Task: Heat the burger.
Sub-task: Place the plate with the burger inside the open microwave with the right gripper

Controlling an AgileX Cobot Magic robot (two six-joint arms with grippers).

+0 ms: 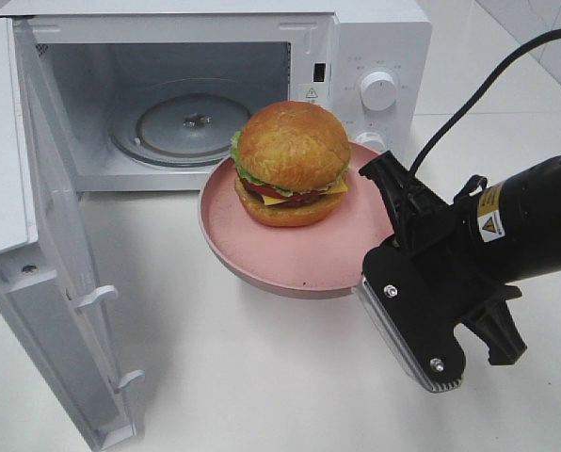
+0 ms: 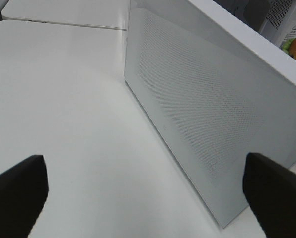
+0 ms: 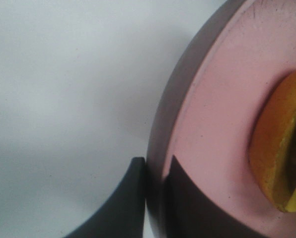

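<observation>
The burger (image 1: 293, 160), with its golden bun, lettuce, cheese and tomato, sits on a pink plate (image 1: 262, 254) in front of the open microwave (image 1: 375, 38). My right gripper (image 1: 376, 174) is shut on the plate's right rim. The right wrist view shows this closely: the gripper (image 3: 155, 166) has one finger under and one finger over the plate's edge (image 3: 212, 124), with the burger's bun (image 3: 277, 148) just beyond. My left gripper (image 2: 145, 188) is open and holds nothing. It points at the outer face of the microwave door (image 2: 197, 99).
The microwave door (image 1: 36, 282) is swung wide open to the left, with the glass turntable (image 1: 191, 127) visible inside. The control knob (image 1: 377, 90) is on the right panel. A black cable (image 1: 478, 94) runs behind my right arm. The white table (image 1: 262, 377) extends in front.
</observation>
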